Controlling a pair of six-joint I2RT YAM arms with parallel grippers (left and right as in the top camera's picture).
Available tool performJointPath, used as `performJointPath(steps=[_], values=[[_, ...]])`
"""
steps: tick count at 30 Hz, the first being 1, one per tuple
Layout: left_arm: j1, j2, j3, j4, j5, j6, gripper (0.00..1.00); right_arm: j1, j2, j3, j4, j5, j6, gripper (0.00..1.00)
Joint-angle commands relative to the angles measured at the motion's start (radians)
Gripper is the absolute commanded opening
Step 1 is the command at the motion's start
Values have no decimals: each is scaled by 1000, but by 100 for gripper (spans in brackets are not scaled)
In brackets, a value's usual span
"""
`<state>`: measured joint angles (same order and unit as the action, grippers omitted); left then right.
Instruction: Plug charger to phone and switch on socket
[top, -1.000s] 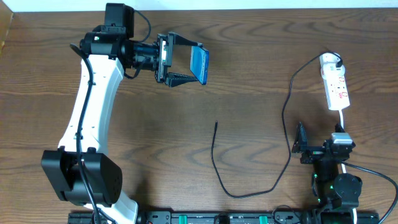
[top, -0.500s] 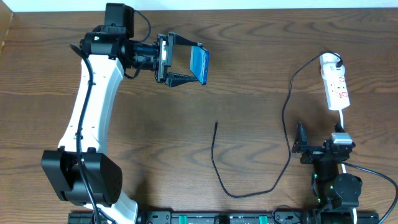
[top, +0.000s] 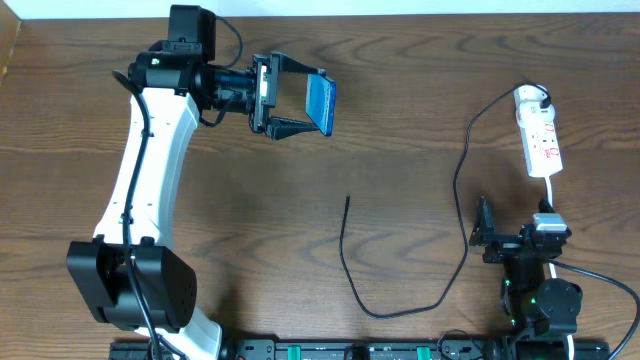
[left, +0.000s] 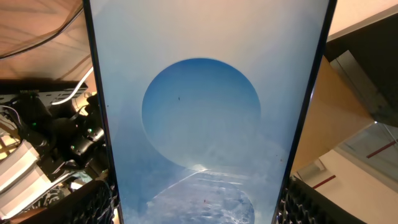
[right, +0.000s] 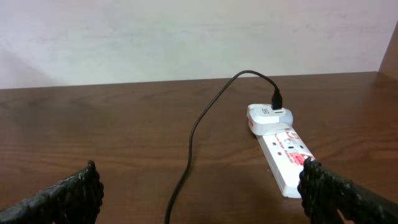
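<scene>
You look down on a dark wood-grain table (top: 400, 110): the white socket (top: 543, 145) lies by its right edge, and the charger (top: 342, 240) loops from a white adapter (top: 528, 96) (at the socket's far end) toward the near edge, its free tip resting mid-table.

**Non-Task Items in View**

Table (top: 400, 170): dark brown wood grain. It fills nearly the whole overhead frame and the lower half of the right wrist frame.
Wall (right: 186, 37): plain and pale, in the upper half of the right wrist frame, meeting the table's far edge.
Rail (top: 330, 351): black with small green parts, along the bottom edge of the overhead frame.
Panel (left: 329, 118): brown and cardboard-like, at the right side of the left wrist frame.
</scene>
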<state>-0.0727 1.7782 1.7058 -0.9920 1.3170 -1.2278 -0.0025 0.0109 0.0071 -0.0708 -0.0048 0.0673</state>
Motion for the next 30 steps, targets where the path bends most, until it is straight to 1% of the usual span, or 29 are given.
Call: performJointPath(steps=[1, 15, 21, 27, 30], values=[[5, -35, -2, -2, 29, -1, 8, 17, -5, -2, -5, -5, -8, 99], [5, -35, -2, -2, 12, 0, 7, 17, -5, -2, -5, -5, -9, 99], [5, -35, -2, -2, -66, 0, 7, 17, -5, -2, -5, -5, -8, 99], [4, -35, -2, -2, -192, 27, 7, 17, -5, -2, -5, -5, -8, 99], [4, -35, -2, -2, -283, 30, 7, 17, -5, -2, -5, -5, -9, 99]])
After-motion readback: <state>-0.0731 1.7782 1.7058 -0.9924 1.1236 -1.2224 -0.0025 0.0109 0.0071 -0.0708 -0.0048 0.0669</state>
